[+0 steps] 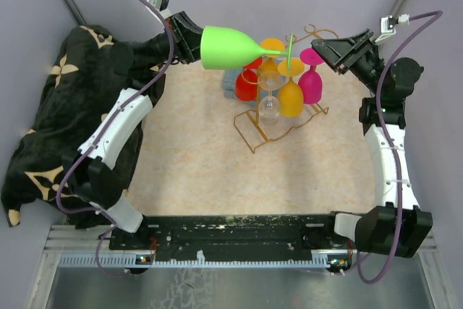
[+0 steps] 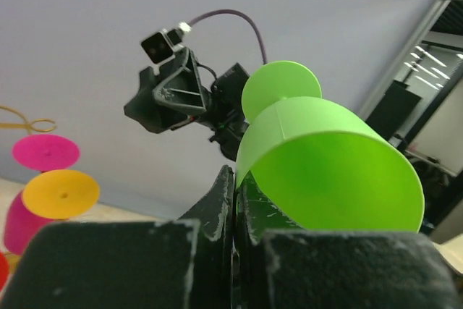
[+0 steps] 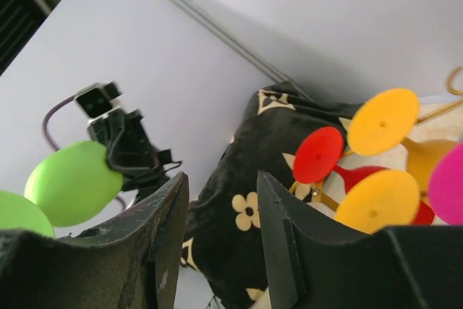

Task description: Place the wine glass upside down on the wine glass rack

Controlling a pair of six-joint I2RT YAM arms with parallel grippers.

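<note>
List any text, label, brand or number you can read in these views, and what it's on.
None readable in any view.
The black cloth carries only tan flower and star motifs, with no letters I can make out.
The green wine glass shows no print or label.

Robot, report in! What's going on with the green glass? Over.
Left hand shut on green glass, held sideways. Right hand open, empty. Rack crowded with other glasses.
</note>
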